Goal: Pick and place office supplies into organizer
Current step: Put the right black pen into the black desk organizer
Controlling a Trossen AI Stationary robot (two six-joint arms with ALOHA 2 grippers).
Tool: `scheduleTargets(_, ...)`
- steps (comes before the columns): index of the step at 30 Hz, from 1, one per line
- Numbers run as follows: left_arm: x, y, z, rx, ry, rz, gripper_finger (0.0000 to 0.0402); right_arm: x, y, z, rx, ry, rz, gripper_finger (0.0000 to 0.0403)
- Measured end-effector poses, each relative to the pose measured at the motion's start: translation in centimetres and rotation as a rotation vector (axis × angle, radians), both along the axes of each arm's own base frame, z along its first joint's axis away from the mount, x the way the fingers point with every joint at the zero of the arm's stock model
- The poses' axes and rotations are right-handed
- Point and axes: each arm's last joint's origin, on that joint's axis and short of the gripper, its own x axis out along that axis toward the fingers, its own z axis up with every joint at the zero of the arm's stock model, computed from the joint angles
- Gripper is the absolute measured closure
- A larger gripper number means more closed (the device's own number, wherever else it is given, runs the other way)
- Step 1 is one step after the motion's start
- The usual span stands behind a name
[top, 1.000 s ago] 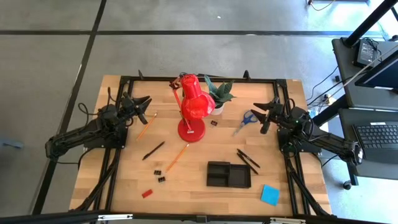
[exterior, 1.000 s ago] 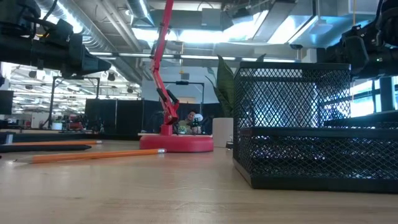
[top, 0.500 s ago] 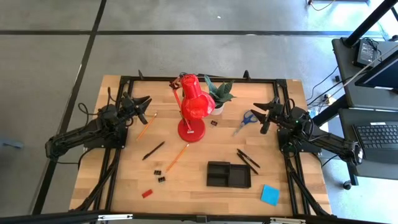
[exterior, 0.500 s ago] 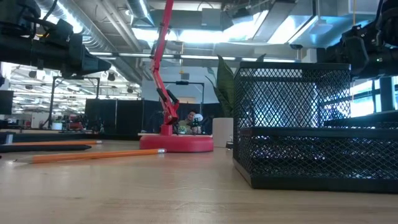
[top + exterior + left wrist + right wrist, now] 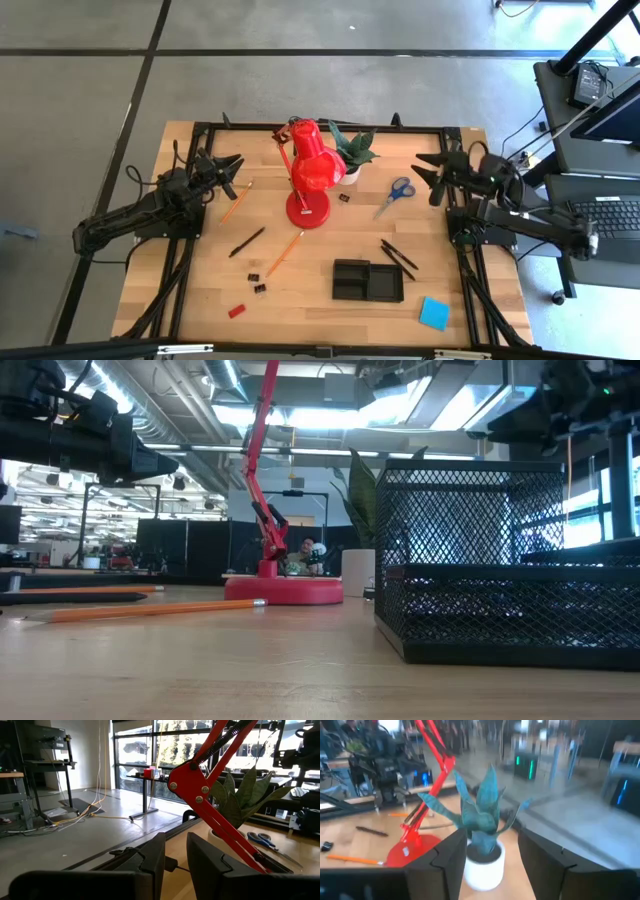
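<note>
High view: the right gripper [image 5: 428, 174] has shifted since the earlier frame. It sat just beside the blue-handled scissors [image 5: 397, 192]; now it is drawn back toward the desk's right edge, apart from them. Its fingers stand apart and hold nothing. The scissors lie flat on the desk [image 5: 310, 305], same spot as before, between the potted plant [image 5: 352, 152] and the right arm. The left gripper [image 5: 231, 172] is unchanged near the left edge, beside one orange pencil [image 5: 236, 202]; its fingers are a narrow gap apart, empty. The organizer [image 5: 368, 280] sits toward the front of the desk, right of centre, with nothing visible in it. Two black pens [image 5: 398, 258] lie just beside its far right corner, the blue note pad [image 5: 434, 313] at the front right, a second orange pencil [image 5: 285, 253] and a third black pen [image 5: 247, 241] left of centre, black clips [image 5: 258, 280] and the red block [image 5: 236, 311] at the front left. The red lamp [image 5: 309, 178] has not moved.

Low view: the organizer's mesh wall [image 5: 500, 560] fills the right side. The right arm's dark mass now shows higher in the upper right corner than before. Pencil [image 5: 150, 610] and lamp base [image 5: 285, 590] unchanged.

Left wrist view: fingers [image 5: 205, 860] slightly apart, nothing between them; lamp arm [image 5: 220, 815] and plant ahead.

Right wrist view: fingers [image 5: 542, 855] well apart, empty; the plant [image 5: 482, 840] ahead.
</note>
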Motion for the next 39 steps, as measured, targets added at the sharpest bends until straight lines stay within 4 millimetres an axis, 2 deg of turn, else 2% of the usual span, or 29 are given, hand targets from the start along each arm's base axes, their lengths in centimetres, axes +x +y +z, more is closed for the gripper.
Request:
scheduleTargets(5, 0.0, 0.0, 0.0, -0.001, -0.001, 0.0, 0.0327, 2.5, -0.5, 1.7, 0.147, 0.258, 0.058, 0.0222)
scheduleTargets(10, 0.0, 0.0, 0.0, -0.001, -0.001, -0.001, 0.0327, 4.8, -0.3, 2.1, 0.361, 0.559, 0.072, 0.0222)
scheduleTargets(14, 0.0, 0.0, 0.0, -0.001, -0.002, -0.001, 0.0327, 6.4, 0.6, 1.2, 0.517, 0.744, 0.061, 0.0222)
scheduleTargets(19, 0.0, 0.0, 0.0, -0.001, -0.001, -0.001, 0.0327, 8.6, 2.6, -0.7, 0.642, 0.861, 0.127, 0.0222)
scheduleTargets(26, 0.0, 0.0, 0.0, 0.0, 0.0, -0.001, 0.0327, 10.8, 6.0, -3.2, 0.583, 1.017, 0.126, 0.0222)
scheduleTargets(33, 0.0, 0.0, 0.0, 0.001, 0.0, -0.001, 0.0327, 12.5, 8.9, -5.7, 0.504, 1.077, 0.081, 0.0222)
scheduleTargets(39, 0.0, 0.0, 0.0, 0.001, 0.001, -0.001, 0.0327, 13.3, 10.6, -7.9, 0.497, 1.143, 0.066, 0.0222)
